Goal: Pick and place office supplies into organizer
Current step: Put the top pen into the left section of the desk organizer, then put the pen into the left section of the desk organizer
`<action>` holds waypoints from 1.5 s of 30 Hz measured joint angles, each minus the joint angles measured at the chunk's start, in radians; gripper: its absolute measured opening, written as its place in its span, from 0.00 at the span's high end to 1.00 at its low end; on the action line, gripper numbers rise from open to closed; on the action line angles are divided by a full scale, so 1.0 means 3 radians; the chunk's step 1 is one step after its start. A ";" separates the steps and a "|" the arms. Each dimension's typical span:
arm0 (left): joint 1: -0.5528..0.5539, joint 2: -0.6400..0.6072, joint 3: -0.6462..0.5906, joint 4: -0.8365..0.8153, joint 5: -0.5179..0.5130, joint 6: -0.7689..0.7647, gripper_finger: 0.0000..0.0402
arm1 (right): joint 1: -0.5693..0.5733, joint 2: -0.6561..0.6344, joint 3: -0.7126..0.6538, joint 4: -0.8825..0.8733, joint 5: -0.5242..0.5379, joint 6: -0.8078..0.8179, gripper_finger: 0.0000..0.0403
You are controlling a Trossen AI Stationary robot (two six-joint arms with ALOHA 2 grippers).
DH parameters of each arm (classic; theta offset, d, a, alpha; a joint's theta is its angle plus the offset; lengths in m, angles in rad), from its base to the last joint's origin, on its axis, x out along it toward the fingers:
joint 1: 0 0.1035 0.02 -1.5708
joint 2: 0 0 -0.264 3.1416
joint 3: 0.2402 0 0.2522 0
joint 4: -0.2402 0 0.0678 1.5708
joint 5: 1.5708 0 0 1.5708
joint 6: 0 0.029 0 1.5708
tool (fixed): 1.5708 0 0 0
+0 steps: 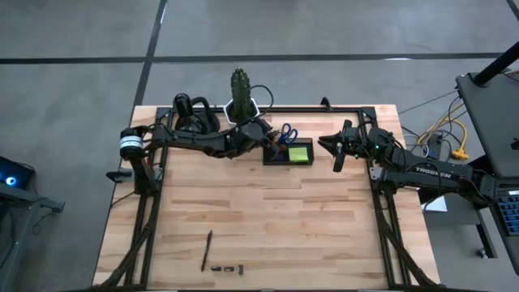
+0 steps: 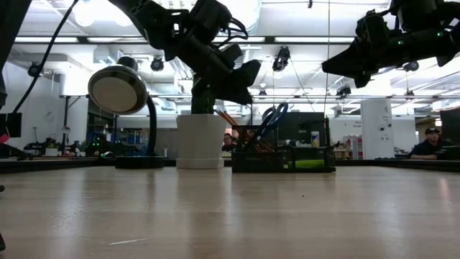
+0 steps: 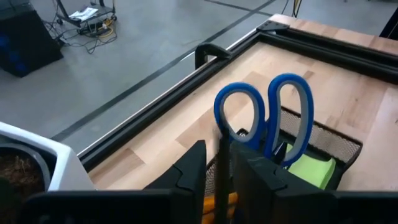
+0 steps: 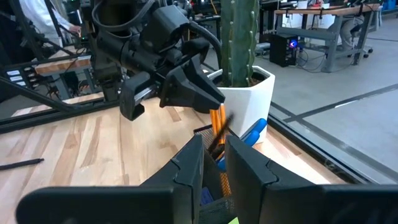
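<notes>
The dark organizer (image 1: 276, 156) (image 2: 259, 160) stands near the table's far edge. In it are the blue-handled scissors (image 3: 292, 112) (image 1: 286, 132), handles up, the lime-green sticky pad (image 1: 298, 152) (image 3: 311, 171) and orange pencils (image 4: 216, 121). My left gripper (image 3: 219, 158) (image 1: 263, 134) hovers over the organizer's left compartment, opening, just letting go of a thin dark pen (image 3: 222, 146). My right gripper (image 4: 214, 149) (image 1: 331, 144) waits in the air right of the organizer, shut on nothing. Another dark pen (image 1: 208, 248) and small black clips (image 1: 227, 267) lie near the table's near edge. My left gripper lets the dark pen go from between the two fingers, coming from above and from the table's left, slanting down. The pen drops below the fingers (image 4: 221, 135) into the organizer's left compartment, beside the orange pencils; its lower end is hidden.
A white hexagonal cactus pot (image 1: 242, 104) (image 2: 201, 140) stands just behind the organizer, close to my left arm. A black rounded lamp-like gadget (image 1: 193, 113) (image 2: 118, 90) sits at the far left. A black frame rail (image 1: 324, 108) runs along the far edge. Bare wood (image 1: 276, 219) fills the middle.
</notes>
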 joint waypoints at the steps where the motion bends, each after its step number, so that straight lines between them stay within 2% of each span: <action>1: 0.0000 0.0000 -0.0001 0.0031 0.0000 0.0002 0.84 | 0.0000 0.0000 0.0000 0.0000 0.0000 0.0002 0.86; 11: -0.0010 0.0000 0.0009 0.0211 0.0002 0.0001 0.81 | 0.0000 0.0000 0.0000 0.0000 0.0000 0.0001 0.86; 22: -0.0171 -0.0001 0.0261 0.0201 0.0018 0.0011 0.81 | 0.0000 0.0004 0.0000 0.0001 0.0000 0.0010 0.86; 31: -0.0363 -0.0089 0.0370 0.0160 0.0577 0.0006 0.81 | 0.0000 0.0003 0.0000 0.0001 0.0000 0.0010 0.86; 35: -0.0466 -0.0237 0.0359 -0.0208 0.0655 -0.0124 0.81 | -0.0001 0.0003 0.0000 0.0001 0.0000 0.0009 0.86; 39: -0.0552 -0.0437 0.0355 -0.0758 0.0704 -0.0585 0.81 | 0.0000 0.0003 0.0000 0.0002 0.0000 0.0001 0.86; 45: -0.0633 -0.0667 0.0355 -0.1413 0.1132 -0.1140 0.81 | -0.0001 0.0009 0.0000 0.0001 0.0000 -0.0017 0.86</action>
